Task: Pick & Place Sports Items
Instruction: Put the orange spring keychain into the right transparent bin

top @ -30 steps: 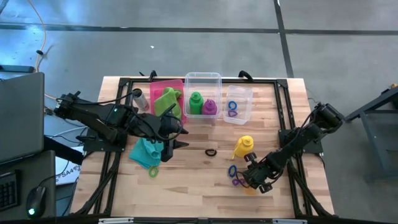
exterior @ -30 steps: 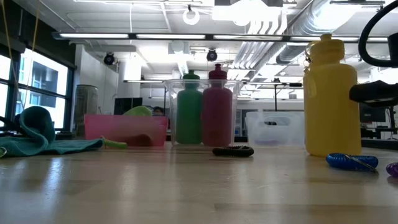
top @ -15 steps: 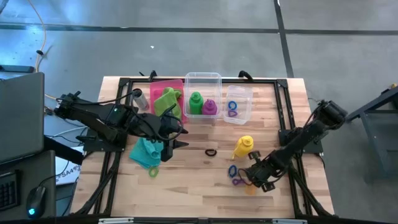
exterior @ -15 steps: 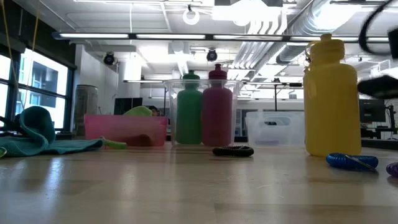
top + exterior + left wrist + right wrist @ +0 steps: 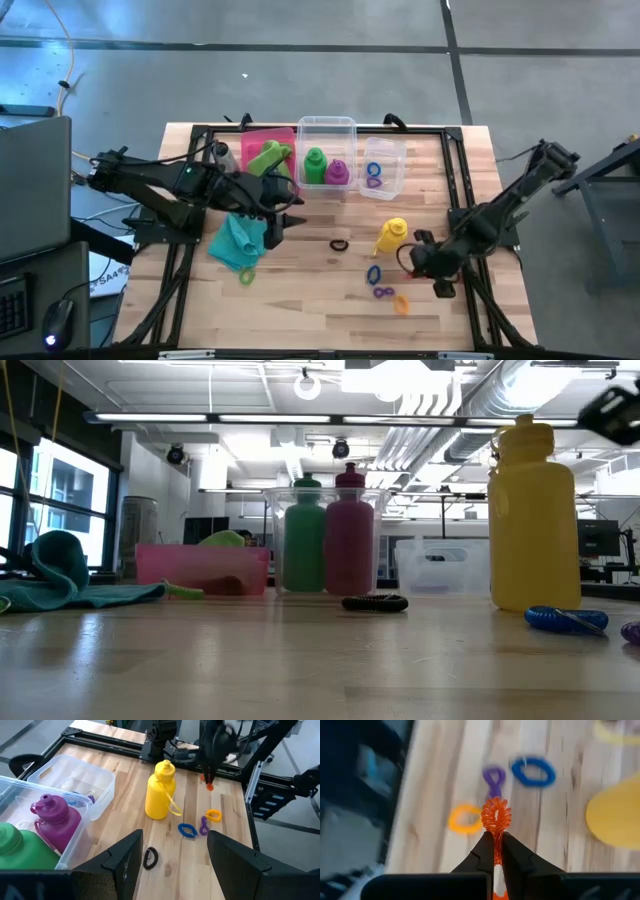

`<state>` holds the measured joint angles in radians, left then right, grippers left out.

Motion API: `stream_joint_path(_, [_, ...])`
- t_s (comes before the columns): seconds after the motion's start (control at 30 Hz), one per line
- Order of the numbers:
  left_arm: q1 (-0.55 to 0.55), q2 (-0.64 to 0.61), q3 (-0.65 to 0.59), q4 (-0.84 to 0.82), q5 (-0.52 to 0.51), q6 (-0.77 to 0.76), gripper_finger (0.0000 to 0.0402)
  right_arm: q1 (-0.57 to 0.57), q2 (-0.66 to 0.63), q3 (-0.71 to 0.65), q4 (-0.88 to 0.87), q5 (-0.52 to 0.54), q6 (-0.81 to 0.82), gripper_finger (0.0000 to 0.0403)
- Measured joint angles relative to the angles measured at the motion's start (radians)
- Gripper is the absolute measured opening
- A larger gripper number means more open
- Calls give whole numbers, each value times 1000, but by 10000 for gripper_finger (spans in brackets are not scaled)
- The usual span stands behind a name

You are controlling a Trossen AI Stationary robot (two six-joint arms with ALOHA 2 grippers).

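Right hand (image 5: 495,840): clenched on an orange coiled ring (image 5: 495,817). It pinches the ring between its two dark fingertips. The hand is up off the counter, near the right side (image 5: 425,257).
Orange ring: it sticks out past the fingertips and hangs above the wood.
Under the right hand: three more rings lie on the counter (image 5: 300,295). There is a yellow-orange ring (image 5: 463,818), a purple ring (image 5: 493,776) twisted like an eight, and a blue ring (image 5: 533,771). They lie near each other but apart.
Yellow bottle (image 5: 391,236): stands upright on the counter, just beside the blue ring (image 5: 374,272) and near the right hand.
Black ring (image 5: 339,244): lies flat on the wood between the two arms.
Left hand (image 5: 275,222): its fingers are spread apart (image 5: 172,855) with nothing seen between them. It hangs over the counter just beside the teal cloth.
Teal cloth (image 5: 237,241): lies bunched on the counter by the left hand. A small green ring (image 5: 246,275) lies at its near edge.
Pink bin (image 5: 268,135): holds the lime green cloth (image 5: 268,158).
Middle clear bin (image 5: 325,125): holds the green bottle (image 5: 315,163) and the purple bottle (image 5: 338,171), both upright, side by side.
Right clear bin (image 5: 392,150): holds a blue ring (image 5: 374,169) and a purple ring (image 5: 373,183).
Grey cylinder (image 5: 224,156): stands beside the pink bin.
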<state>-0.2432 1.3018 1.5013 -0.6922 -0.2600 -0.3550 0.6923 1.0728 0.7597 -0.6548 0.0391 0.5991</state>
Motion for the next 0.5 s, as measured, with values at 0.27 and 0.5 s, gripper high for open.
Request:
stream_joint_path(0.27, [8, 0, 0, 0, -3, 50, 216, -57, -133, 1, 136, 150, 13, 5])
stream_joint_path(0.5, [8, 0, 0, 0, -5, 63, 216, -151, -162, 1, 325, 210, -60, 4])
